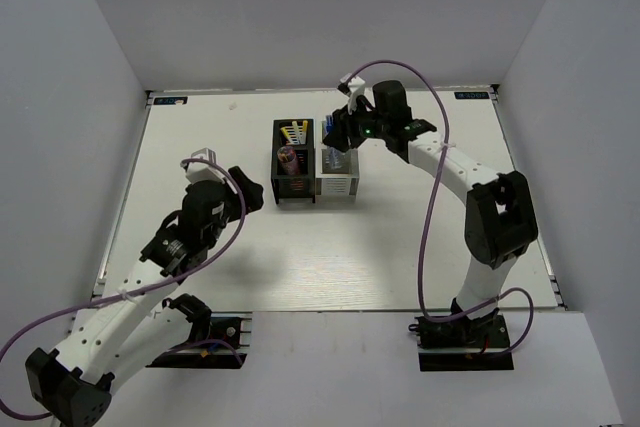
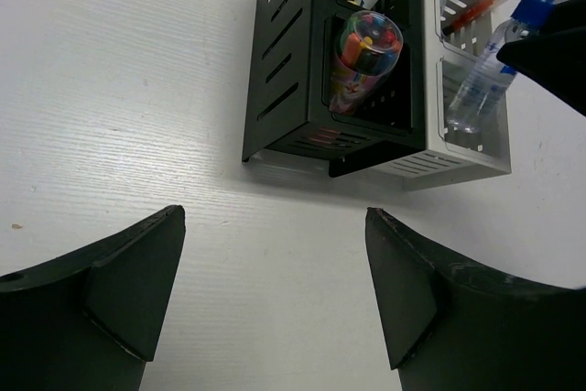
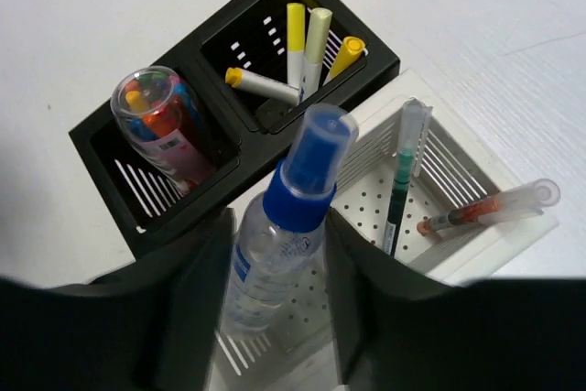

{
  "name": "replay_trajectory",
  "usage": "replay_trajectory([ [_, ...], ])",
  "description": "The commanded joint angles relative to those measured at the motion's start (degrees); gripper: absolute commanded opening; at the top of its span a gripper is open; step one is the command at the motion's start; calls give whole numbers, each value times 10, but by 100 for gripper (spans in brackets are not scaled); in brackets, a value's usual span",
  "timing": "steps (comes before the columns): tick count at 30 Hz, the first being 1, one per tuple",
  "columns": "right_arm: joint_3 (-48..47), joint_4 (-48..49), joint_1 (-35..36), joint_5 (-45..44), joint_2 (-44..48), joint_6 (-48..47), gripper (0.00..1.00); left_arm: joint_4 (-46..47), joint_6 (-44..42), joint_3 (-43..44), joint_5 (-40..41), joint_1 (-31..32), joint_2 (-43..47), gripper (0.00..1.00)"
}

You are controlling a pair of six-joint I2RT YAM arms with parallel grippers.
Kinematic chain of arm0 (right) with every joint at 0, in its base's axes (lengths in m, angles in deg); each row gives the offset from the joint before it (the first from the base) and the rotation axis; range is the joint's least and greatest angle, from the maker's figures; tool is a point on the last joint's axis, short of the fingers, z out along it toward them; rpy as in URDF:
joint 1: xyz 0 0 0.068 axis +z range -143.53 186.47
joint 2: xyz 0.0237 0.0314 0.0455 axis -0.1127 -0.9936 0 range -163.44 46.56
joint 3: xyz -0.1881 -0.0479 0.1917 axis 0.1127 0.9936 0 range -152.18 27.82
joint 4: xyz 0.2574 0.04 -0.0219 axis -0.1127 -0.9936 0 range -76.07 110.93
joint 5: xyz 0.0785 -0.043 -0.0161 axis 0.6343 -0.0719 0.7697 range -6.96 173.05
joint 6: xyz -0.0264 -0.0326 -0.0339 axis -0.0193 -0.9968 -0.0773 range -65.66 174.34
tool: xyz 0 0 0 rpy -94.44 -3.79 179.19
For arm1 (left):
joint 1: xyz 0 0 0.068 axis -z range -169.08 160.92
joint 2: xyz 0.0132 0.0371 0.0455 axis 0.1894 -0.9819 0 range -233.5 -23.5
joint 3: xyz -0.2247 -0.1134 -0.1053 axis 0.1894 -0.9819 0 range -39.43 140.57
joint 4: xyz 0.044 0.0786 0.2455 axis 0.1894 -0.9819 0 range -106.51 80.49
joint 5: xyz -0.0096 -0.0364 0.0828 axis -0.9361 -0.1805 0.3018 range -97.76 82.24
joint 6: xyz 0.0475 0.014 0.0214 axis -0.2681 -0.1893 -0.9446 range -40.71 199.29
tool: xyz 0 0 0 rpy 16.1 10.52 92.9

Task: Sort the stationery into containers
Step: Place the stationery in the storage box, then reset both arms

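Nearly wrapping up, seemingly. Hovering the left fingers [image 2: 137,281] over the counter [image 2: 137,89], spread wide, gripping nothing. Standing the marker tube [image 2: 366,52] and the yellow and white pens [image 3: 295,38] in the black holder [image 2: 284,89]. Pinching the bottle [image 3: 275,254] with the right fingers [image 3: 183,318], tilted, its base down in the near cell of the white holder [image 2: 458,167], beside the green pen [image 3: 400,180] and red pen [image 3: 485,211] in the far cell. Seeing no loose pieces; probably leaving only the release.

White table [image 1: 400,247], black organizer [image 1: 295,190] and white organizer [image 1: 338,187] side by side (touching) near its middle.
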Motion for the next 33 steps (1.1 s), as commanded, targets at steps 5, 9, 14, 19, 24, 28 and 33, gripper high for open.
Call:
replay_trajectory([
  [5,38,59,-6,5,68,-21,70,12,3,-9,-15,3,-3,89],
  [9,40,55,-7,10,72,-22,70,24,-3,3,-21,3,-16,89],
  [14,58,46,-12,6,147,-23,40,19,-9,13,-27,3,-22,89],
  [19,118,-23,-29,-59,210,18,25,35,2,-6,-43,3,-16,89],
  [24,242,-58,-48,-123,315,22,88,41,8,-17,-53,3,-11,89],
  [28,302,-78,-52,-175,379,30,90,46,8,-17,-59,3,-11,89],
  [33,314,-104,-54,-219,420,24,90,46,1,-11,-65,3,-16,90],
])
